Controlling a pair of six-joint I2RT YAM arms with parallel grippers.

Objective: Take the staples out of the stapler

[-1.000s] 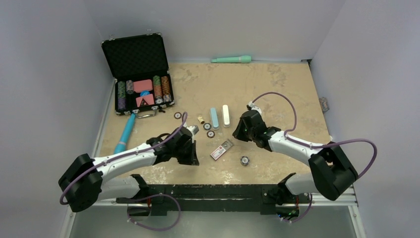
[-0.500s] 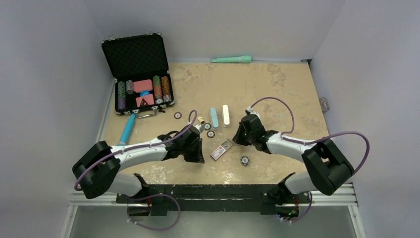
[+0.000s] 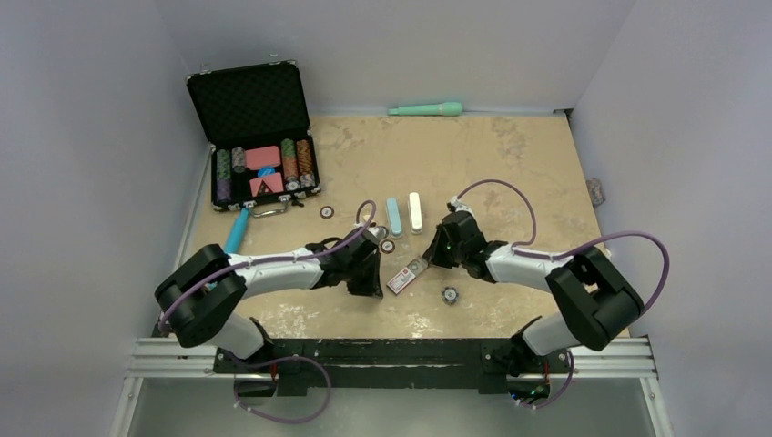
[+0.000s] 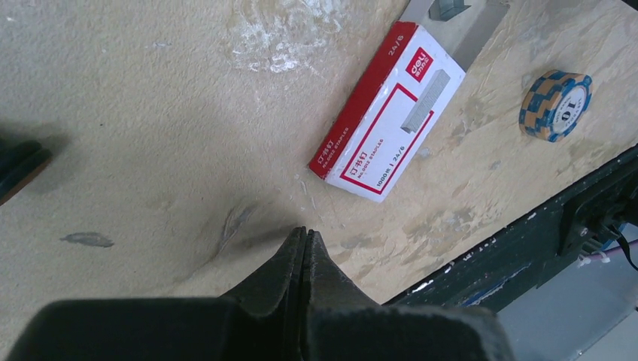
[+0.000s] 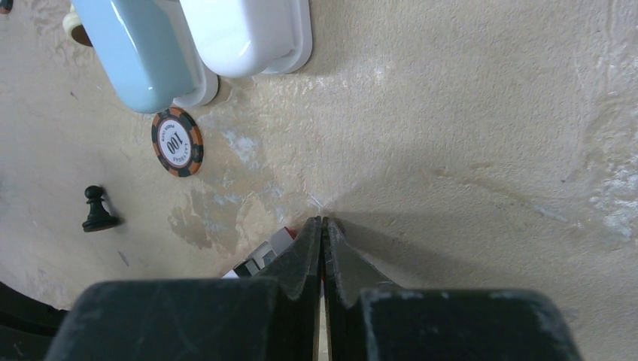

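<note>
Both arms reach in low over the middle of the desk [image 3: 510,164].

- Left tool [image 4: 304,232]: fingers pressed flat together, clenched on nothing. The tip sits over bare desk, near the staple box [image 4: 380,131] but apart from it.
- Right tool [image 5: 323,220]: fingers also clenched together, with nothing seen between them. The tip is low over the desk. A corner of the staple box shows just beside its left finger.
- Staple box: red and white, lying flat between the two tools, with a grey tray sticking out of its far end.
- Light blue stapler [image 3: 394,217] and white stapler [image 3: 415,212]: they lie side by side, parallel, just beyond the tools. Neither tool touches them.
- Small items: a short stack of blue-and-tan poker chips [image 4: 555,105] lies near the box, toward the desk's near edge. A black-and-orange chip marked 100 [image 5: 177,141] lies just beside the light blue stapler's near end. A black chess pawn [image 5: 96,210] stands upright nearby.
- Far left corner: an open black case [image 3: 250,100] holds stacked chips.
- A teal cylinder [image 3: 426,109] lies along the far edge.
</note>
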